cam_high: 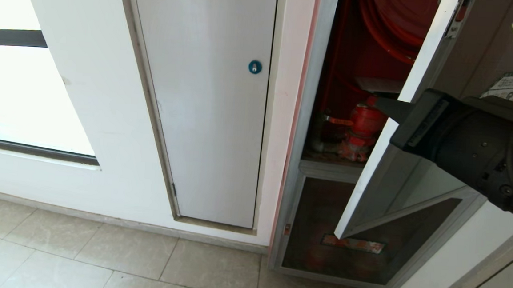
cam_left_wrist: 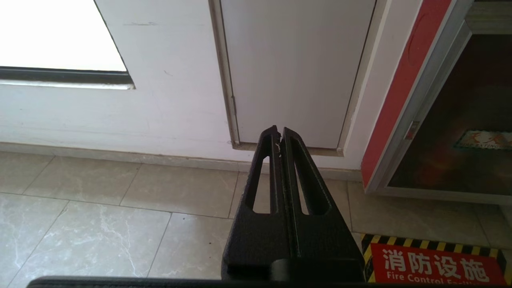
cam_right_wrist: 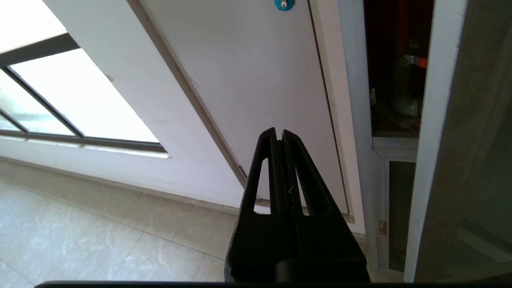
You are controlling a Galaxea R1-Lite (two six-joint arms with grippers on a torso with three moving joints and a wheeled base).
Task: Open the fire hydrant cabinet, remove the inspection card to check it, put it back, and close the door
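- The door (cam_high: 412, 140) is standing partly open at the right of the head view, its pale edge crossing the red valve (cam_high: 360, 132).
- The cabinet (cam_high: 311, 120) is showing its red inside through the gap.
- The right gripper (cam_high: 381, 105) is reaching in from the right of the frame, jaws pressed together and holding nothing, tip at the door's edge, near the valve.
- A pale flat thing above the valve may be the inspection card (cam_high: 378, 84); cannot confirm.
- The left gripper (cam_left_wrist: 279, 134) is sitting parked low, jaws pressed together, pointing at the white panel (cam_left_wrist: 296, 68).
- Step judged: opening is still under way. Next move calls for swinging the door wider, then spreading the jaws for the card.
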